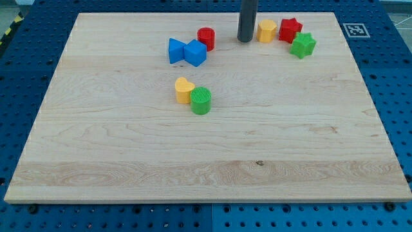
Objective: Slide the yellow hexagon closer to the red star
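The yellow hexagon [267, 30] stands near the view's top, right of centre. The red star [290, 29] is just to its right, almost touching it. The green star [302, 45] sits at the red star's lower right. My tip [244, 40] is the lower end of the dark rod, just left of the yellow hexagon with a small gap between them.
A red cylinder [206, 38] stands left of the rod. Two blue blocks [177, 50] [195, 53] lie side by side at its lower left. A yellow heart [184, 89] and a green cylinder [201, 100] touch near the board's middle. The board's top edge [206, 13] is close.
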